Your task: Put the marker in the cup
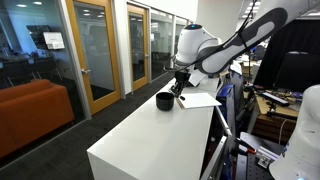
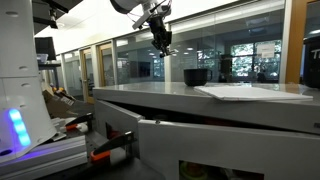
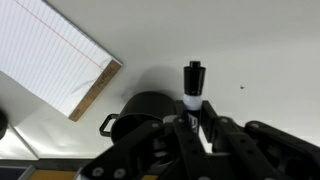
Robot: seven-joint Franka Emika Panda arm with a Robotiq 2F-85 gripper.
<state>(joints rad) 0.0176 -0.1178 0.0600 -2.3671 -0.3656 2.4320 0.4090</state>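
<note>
The marker (image 3: 193, 85), black with a white band, is gripped between my gripper's (image 3: 194, 122) fingers and sticks out past them toward the white table. The black cup (image 3: 140, 112) with a small handle sits just beside and below the marker's tip in the wrist view. In an exterior view my gripper (image 1: 180, 88) hangs just above and beside the cup (image 1: 165, 101) on the white table. In the other exterior view my gripper (image 2: 161, 42) is above the tabletop, left of the cup (image 2: 195, 76).
A lined notepad (image 3: 55, 52) lies on the table near the cup; it also shows in both exterior views (image 1: 198, 98) (image 2: 250, 92). The white table edge (image 1: 150, 150) drops off toward the front. Glass walls stand behind.
</note>
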